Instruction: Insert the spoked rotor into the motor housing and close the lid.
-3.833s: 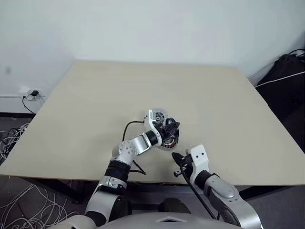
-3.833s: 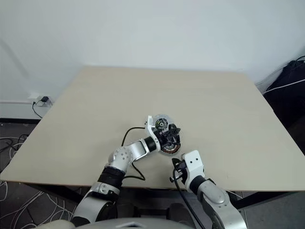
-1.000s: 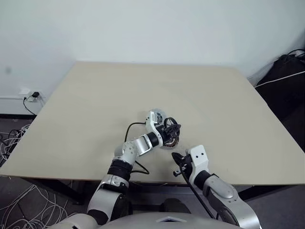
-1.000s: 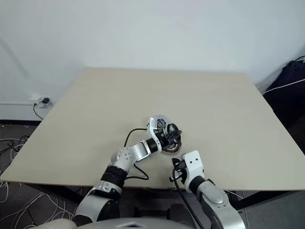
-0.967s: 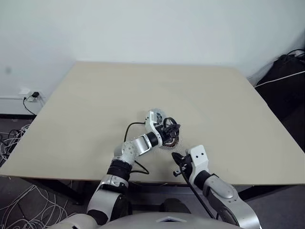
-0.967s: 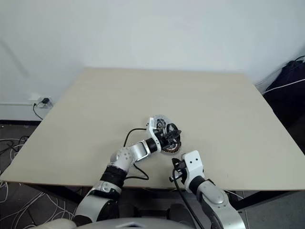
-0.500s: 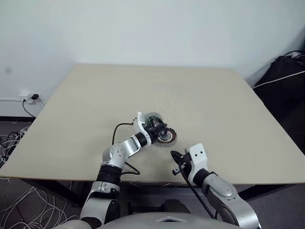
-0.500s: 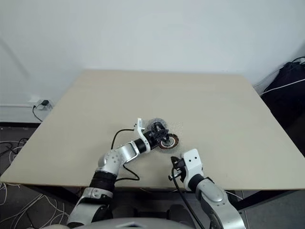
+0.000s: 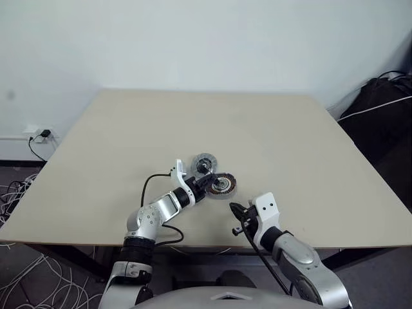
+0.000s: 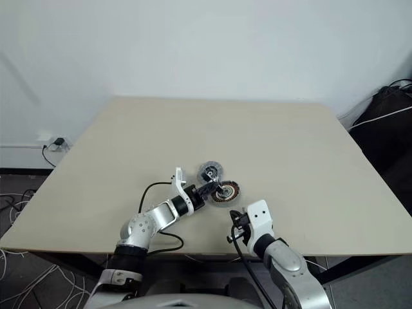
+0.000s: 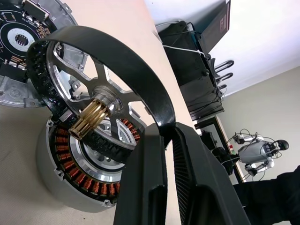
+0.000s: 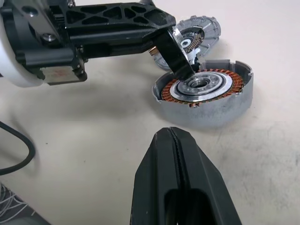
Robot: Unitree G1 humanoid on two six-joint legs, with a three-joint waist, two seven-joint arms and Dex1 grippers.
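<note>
- The spoked rotor (image 11: 101,89), a flat wheel with silver spokes, a brass-coloured toothed shaft at its hub and a black outer rim, is held tilted on edge, its rim pinched between the two black fingers of the left gripper (image 11: 168,136).
- The rotor's lower edge reaches over the far-left side of the motor housing (image 12: 206,93), a round silver-walled can with a ring of copper-brown windings around a silvery centre; the rotor is not seated in it.
- The housing stands open side up on the beige tabletop (image 9: 270,129), towards the near edge and about midway between the left and right edges.
- The lid (image 9: 203,162), a pale silver-grey round disc with a dark centre, lies flat on the tabletop just beyond and to the left of the housing; whether the two touch cannot be told.
- The right gripper (image 12: 177,140) hovers above the near edge of the tabletop, just short of the housing, its two black fingers pressed together on nothing.
- A black cable (image 9: 151,187) loops from the left wrist over the tabletop.
</note>
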